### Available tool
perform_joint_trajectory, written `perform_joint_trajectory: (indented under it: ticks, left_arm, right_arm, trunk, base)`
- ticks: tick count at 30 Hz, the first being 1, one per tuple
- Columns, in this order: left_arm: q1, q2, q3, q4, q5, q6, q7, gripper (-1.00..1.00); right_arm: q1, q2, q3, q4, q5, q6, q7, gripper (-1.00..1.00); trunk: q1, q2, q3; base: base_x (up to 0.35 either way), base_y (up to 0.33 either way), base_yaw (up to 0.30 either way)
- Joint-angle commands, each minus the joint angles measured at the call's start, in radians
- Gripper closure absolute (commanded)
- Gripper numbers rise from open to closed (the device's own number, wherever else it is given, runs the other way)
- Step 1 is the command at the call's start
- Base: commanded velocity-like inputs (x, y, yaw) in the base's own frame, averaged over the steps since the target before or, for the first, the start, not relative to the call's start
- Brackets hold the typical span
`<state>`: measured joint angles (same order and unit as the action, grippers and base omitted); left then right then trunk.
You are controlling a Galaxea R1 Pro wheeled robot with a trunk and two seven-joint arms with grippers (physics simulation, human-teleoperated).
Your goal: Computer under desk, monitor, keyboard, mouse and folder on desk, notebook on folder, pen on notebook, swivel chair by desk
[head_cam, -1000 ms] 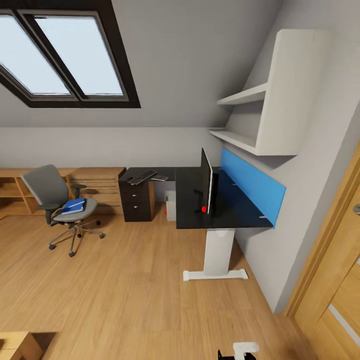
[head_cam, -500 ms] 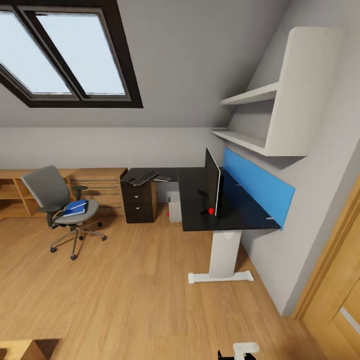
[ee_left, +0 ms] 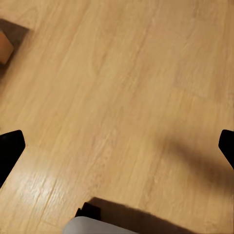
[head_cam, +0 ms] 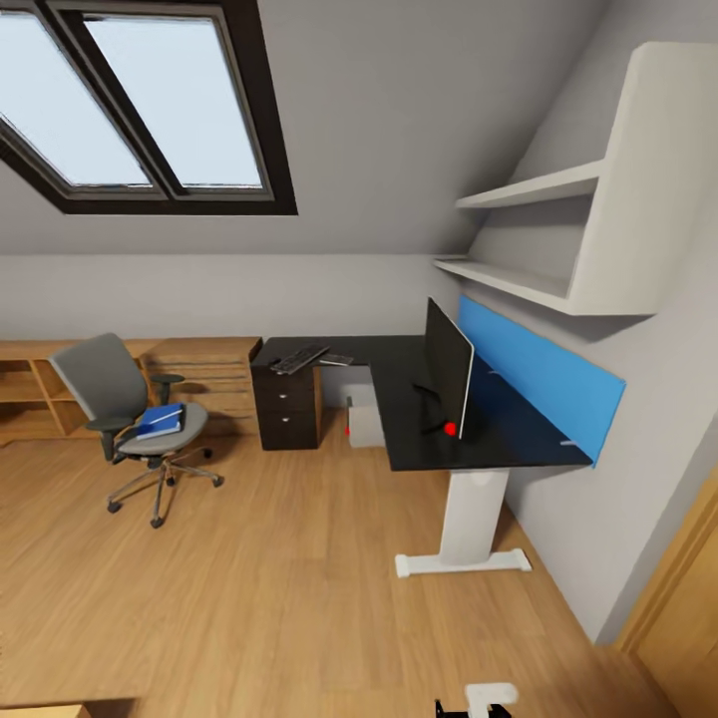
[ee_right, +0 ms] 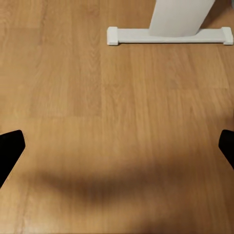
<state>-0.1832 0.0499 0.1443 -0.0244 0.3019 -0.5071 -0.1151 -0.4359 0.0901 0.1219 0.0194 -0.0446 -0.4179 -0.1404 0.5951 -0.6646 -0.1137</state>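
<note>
The black desk (head_cam: 424, 449) stands against the right wall, the monitor (head_cam: 449, 377) upright on it. On its far wing lie the keyboard (head_cam: 299, 357) and a thin grey rectangle, likely the notebook (head_cam: 337, 360). I cannot make out the mouse at this distance. The grey computer (head_cam: 365, 423) sits on the floor under the desk. At the left, apart from the desk, is the swivel chair (head_cam: 110, 384) with the blue folder (head_cam: 160, 422) on its seat; a pale streak on it may be the pen. My left gripper (ee_left: 117, 151) and right gripper (ee_right: 117, 151) hang open over bare floor.
A light wooden drawer chest (head_cam: 209, 374) and low shelving line the back wall behind the chair. White wall shelves (head_cam: 558, 234) hang above the desk. The desk's white foot (ee_right: 168, 35) lies ahead of my right gripper. A wooden door (head_cam: 688, 608) is at the right.
The whole head view has shifted: desk, monitor and chair now sit further right and slightly closer, so the camera moved. Nothing in the room has moved.
</note>
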Motion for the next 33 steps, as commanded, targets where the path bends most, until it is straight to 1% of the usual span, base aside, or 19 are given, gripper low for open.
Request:
perform_joint_trajectory:
  ticks: [1, 15, 27, 33]
  left_arm:
    - [-0.001, 0.000, 0.008, 0.001, 0.005, -0.001, -0.011, -1.00]
    - [-0.001, 0.001, 0.008, 0.001, 0.005, -0.002, -0.011, -1.00]
    - [-0.001, 0.001, 0.008, 0.002, 0.005, -0.001, -0.010, -1.00]
    - [-0.001, 0.001, 0.008, 0.001, 0.005, -0.002, -0.011, -1.00]
  right_arm:
    - [-0.001, 0.001, 0.008, 0.002, -0.004, -0.003, -0.005, -1.00]
    - [-0.001, 0.000, 0.008, 0.003, -0.004, -0.003, -0.005, -1.00]
    - [-0.001, 0.000, 0.008, 0.003, -0.004, -0.004, -0.005, -1.00]
    - [-0.001, 0.000, 0.008, 0.004, -0.004, -0.004, -0.005, -1.00]
  trunk:
    - [0.001, -0.001, -0.002]
    - [0.001, -0.001, -0.003]
    - [0.001, -0.001, -0.021]
    - [0.001, -0.001, -0.030]
  base:
    - [0.151, 0.305, 0.000]
    - [0.071, 0.320, 0.000]
    - [0.091, 0.295, 0.000]
    - [0.230, 0.236, -0.043]
